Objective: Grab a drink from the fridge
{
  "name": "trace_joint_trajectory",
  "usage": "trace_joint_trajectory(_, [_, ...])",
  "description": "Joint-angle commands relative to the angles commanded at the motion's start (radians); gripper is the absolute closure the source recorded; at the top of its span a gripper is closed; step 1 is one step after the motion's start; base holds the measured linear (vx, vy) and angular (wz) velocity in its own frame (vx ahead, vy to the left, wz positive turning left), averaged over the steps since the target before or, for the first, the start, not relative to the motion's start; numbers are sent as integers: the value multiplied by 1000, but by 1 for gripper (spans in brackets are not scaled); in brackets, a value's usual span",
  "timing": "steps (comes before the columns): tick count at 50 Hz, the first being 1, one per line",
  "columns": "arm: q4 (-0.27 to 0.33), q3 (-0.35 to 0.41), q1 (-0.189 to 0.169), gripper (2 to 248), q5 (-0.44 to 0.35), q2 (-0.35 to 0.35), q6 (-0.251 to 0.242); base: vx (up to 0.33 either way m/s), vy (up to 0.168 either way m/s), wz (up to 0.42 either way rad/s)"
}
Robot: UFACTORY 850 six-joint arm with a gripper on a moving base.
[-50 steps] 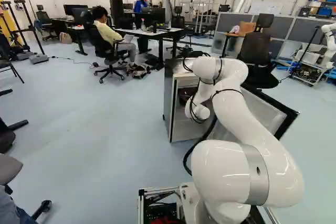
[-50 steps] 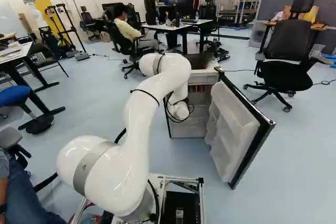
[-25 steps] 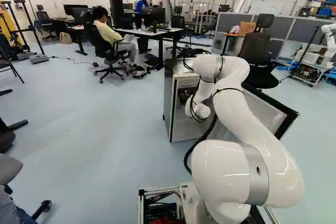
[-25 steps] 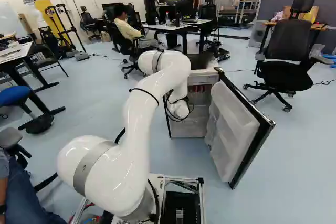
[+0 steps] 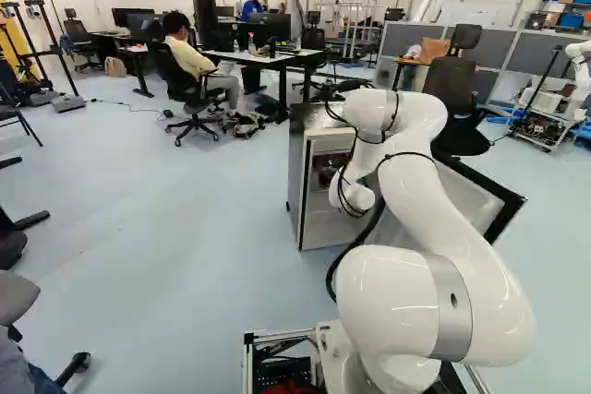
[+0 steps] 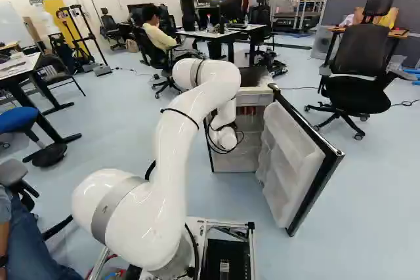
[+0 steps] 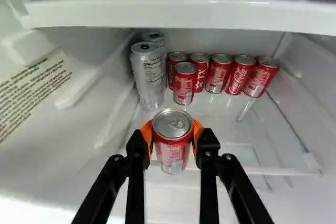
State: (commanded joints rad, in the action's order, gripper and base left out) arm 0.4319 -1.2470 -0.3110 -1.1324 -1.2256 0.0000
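Note:
In the wrist view my gripper is shut on a red can, its orange pads pressing from both sides, the can roughly upright with its top showing. Farther inside the fridge, several red cans stand along the back, with one small red can in front of them. Silver cans are beside these. The fridge has its door open. In the base views my wrist is at the fridge's opening, and the gripper's fingers cannot be made out there.
A white ledge spans the compartment above the cans, and a side wall lies near the gripper. Black office chairs stand beyond the door. Another robot is at the far right. A seated person's leg is near the base.
My arm's upper bend has risen slightly, and the wrist has shifted a little to the right in the left base view. The base, fridge and door have stayed put.

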Motion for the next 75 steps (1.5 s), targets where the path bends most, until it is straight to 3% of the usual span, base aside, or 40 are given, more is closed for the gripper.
trace_joint_trajectory(14, [0, 82, -28, 154, 0, 46, 0, 0, 0, 0])
trace_joint_trajectory(45, [0, 308, -92, 154, 0, 226, 0, 0, 0, 0])
trace_joint_trajectory(75, [0, 472, -120, 154, 0, 383, 0, 0, 0, 0])
